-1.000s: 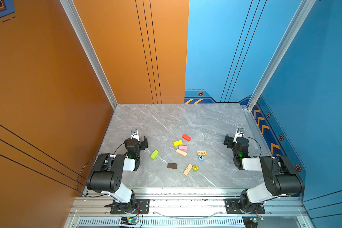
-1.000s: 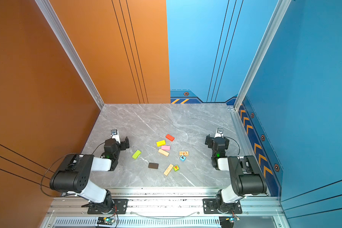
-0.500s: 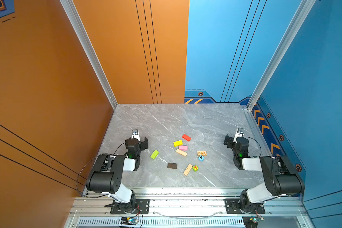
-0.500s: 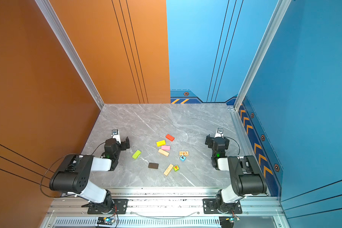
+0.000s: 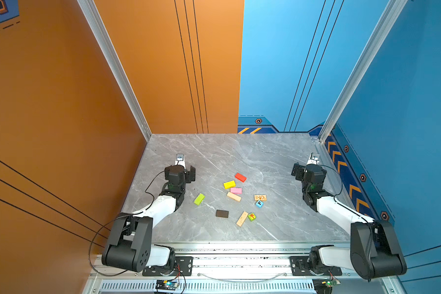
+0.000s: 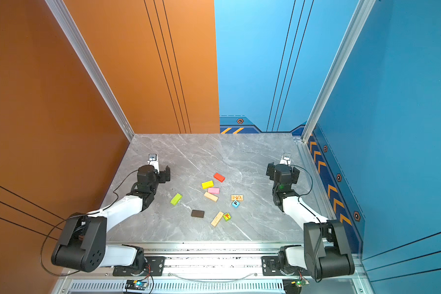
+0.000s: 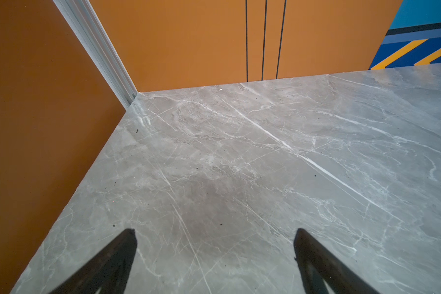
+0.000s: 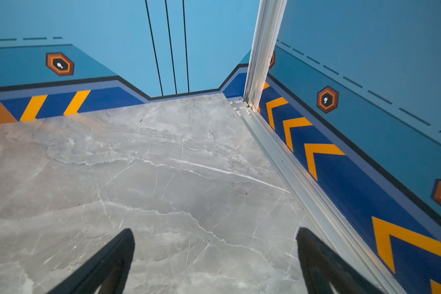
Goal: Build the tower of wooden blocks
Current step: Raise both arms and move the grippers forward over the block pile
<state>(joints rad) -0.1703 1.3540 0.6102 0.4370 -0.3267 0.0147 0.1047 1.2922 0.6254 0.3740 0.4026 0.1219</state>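
We find on the marble table [image 5: 214, 152], unstacked: red block [image 5: 240, 177], yellow block [image 5: 229, 184], pink block [image 5: 236, 190], lime block [image 5: 198, 199], brown block [image 5: 222, 213], tan blocks [image 5: 234, 196], blue cube [image 5: 259, 203], green cube [image 5: 251, 216].

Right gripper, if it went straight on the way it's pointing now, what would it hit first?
The open right gripper faces the far corner, with nothing standing in between. It would probably meet the bare marble table first, otherwise the blue wall; depth is unclear.

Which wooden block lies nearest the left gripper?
The lime block, lying alone on the left of the scatter, closest to the left gripper; the rest lie farther right, around the pink block.
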